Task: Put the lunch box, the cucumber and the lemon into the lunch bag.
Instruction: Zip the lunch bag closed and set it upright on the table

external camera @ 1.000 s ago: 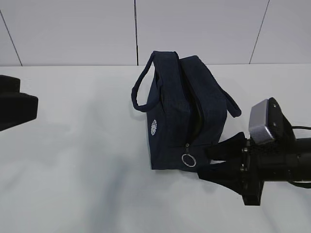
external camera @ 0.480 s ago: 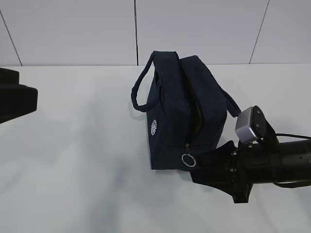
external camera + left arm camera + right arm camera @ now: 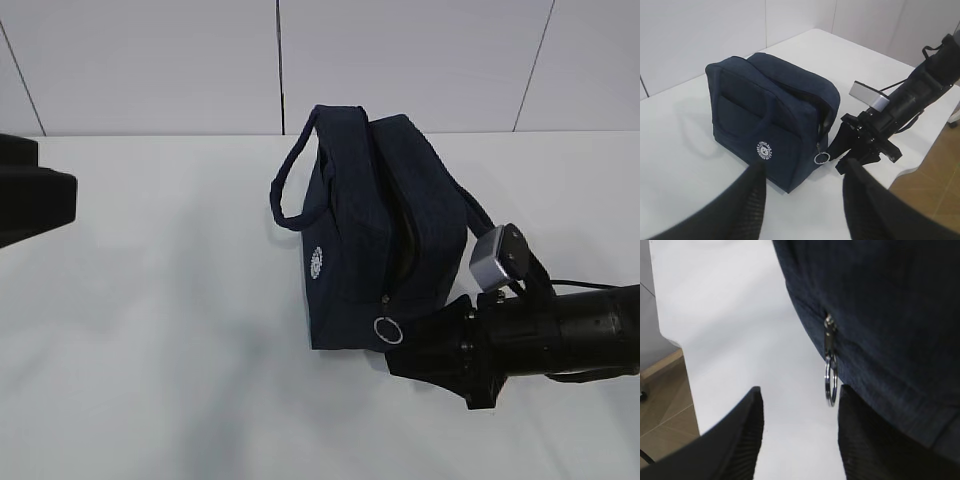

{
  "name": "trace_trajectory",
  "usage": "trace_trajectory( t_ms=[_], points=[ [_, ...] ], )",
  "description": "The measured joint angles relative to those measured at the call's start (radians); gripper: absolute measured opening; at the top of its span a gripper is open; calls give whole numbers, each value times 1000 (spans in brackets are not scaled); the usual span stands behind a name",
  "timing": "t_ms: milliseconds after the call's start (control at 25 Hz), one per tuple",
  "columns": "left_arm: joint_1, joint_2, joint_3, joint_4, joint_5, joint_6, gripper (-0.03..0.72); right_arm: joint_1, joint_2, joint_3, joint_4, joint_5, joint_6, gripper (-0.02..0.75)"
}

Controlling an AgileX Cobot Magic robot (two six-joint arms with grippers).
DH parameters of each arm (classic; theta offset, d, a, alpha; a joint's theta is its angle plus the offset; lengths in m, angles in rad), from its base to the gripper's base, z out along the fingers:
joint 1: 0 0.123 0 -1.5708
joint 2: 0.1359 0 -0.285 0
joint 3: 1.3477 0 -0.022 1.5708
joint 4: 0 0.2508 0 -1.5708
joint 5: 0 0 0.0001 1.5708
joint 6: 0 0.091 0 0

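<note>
The dark navy lunch bag [image 3: 370,225] stands upright on the white table, its zipper partly open at the top of its near end. Its metal ring pull [image 3: 388,330] hangs at the lower front corner. My right gripper [image 3: 398,350] is open and low at that corner. In the right wrist view the ring pull [image 3: 830,385] hangs between the open fingers [image 3: 800,395], close to the right one, beside the bag [image 3: 880,310]. My left gripper [image 3: 805,200] is open and empty, well back from the bag [image 3: 765,110]. The lunch box, cucumber and lemon are out of view.
The left arm shows as a black block [image 3: 30,205] at the left edge of the exterior view. The bag's two loop handles [image 3: 290,180] stick out to its sides. A white panelled wall stands behind the table. The table's edge and a wooden floor [image 3: 930,175] lie past the right arm.
My right gripper has moved left and lower, up to the bag's front corner by the ring pull, and its wrist has rolled. The left arm has hardly moved.
</note>
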Motion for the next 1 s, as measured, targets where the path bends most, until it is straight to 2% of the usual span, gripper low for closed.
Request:
trace_trajectory(
  t_ms=[240,1000],
  points=[
    [0,0,0,-2,-2,0,362,0,12,0,2,40,4,303],
    [0,0,0,-2,-5,0,362,7,12,-61,2,-10,75,293]
  ],
)
